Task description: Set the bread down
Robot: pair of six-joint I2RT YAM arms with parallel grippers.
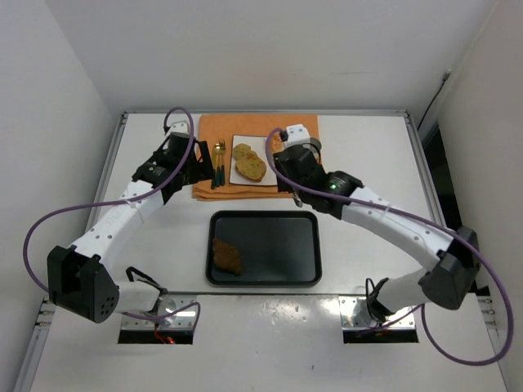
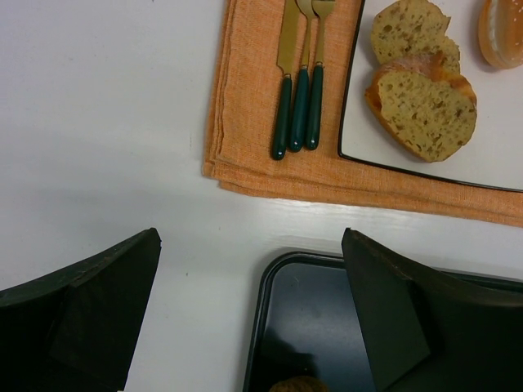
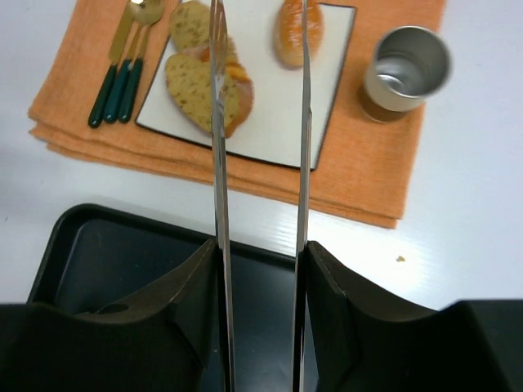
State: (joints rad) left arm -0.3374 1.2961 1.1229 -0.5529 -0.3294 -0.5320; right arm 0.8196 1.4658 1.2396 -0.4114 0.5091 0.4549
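Two golden bread slices, round (image 1: 242, 151) and oval (image 1: 252, 167), lie overlapping on the white plate (image 1: 241, 178). A glossy orange-brown bun (image 3: 290, 33) lies on the same plate (image 3: 261, 114), also at the edge of the left wrist view (image 2: 502, 33). My right gripper (image 3: 261, 245) is shut on metal tongs (image 3: 219, 122). The tong arms stand apart with nothing between them, reaching over the plate from above the tray's far edge. My left gripper (image 2: 249, 245) hangs open and empty over the table by the tray's far-left corner.
A black tray (image 1: 263, 215) in front of the plate holds a dark brown lumpy piece (image 1: 226, 256). The plate rests on an orange cloth (image 1: 212, 131) with green-handled cutlery (image 2: 298, 98) to its left and a metal cup (image 3: 406, 69) to its right. White walls enclose the table.
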